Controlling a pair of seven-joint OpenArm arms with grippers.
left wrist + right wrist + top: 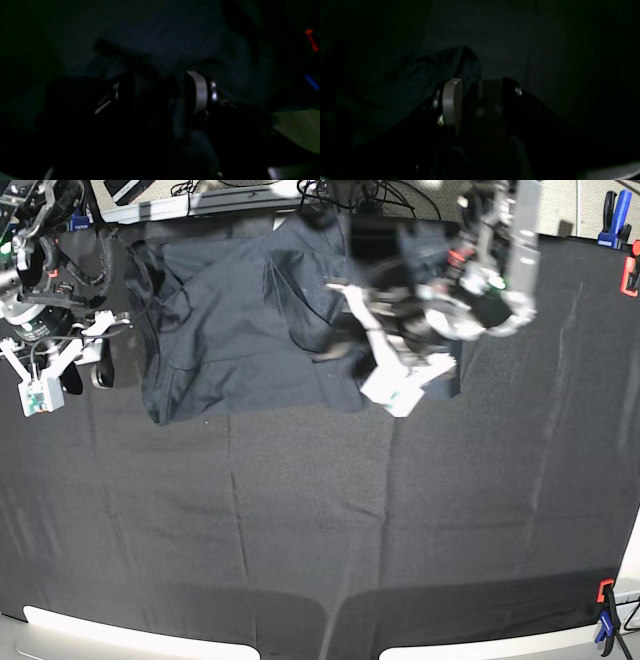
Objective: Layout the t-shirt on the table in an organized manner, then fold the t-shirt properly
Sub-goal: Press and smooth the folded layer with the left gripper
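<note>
The dark charcoal t-shirt (250,330) lies loosely spread and creased at the far middle of the table (320,530). My left gripper (365,320) is blurred over the shirt's right part. In the left wrist view, the left gripper (160,95) has its fingers apart above dark cloth, and nothing shows gripped between them. My right gripper (95,355) hangs just off the shirt's left edge, over the table. The right wrist view has the right gripper (482,100) open, with a rumpled fold of the t-shirt (420,72) ahead and to its left.
Red and blue clamps (628,260) hold the table cloth at the far right corner, and another clamp (604,605) sits at the near right corner. A red clamp (311,40) shows in the left wrist view. Cables and gear lie beyond the far edge (250,195).
</note>
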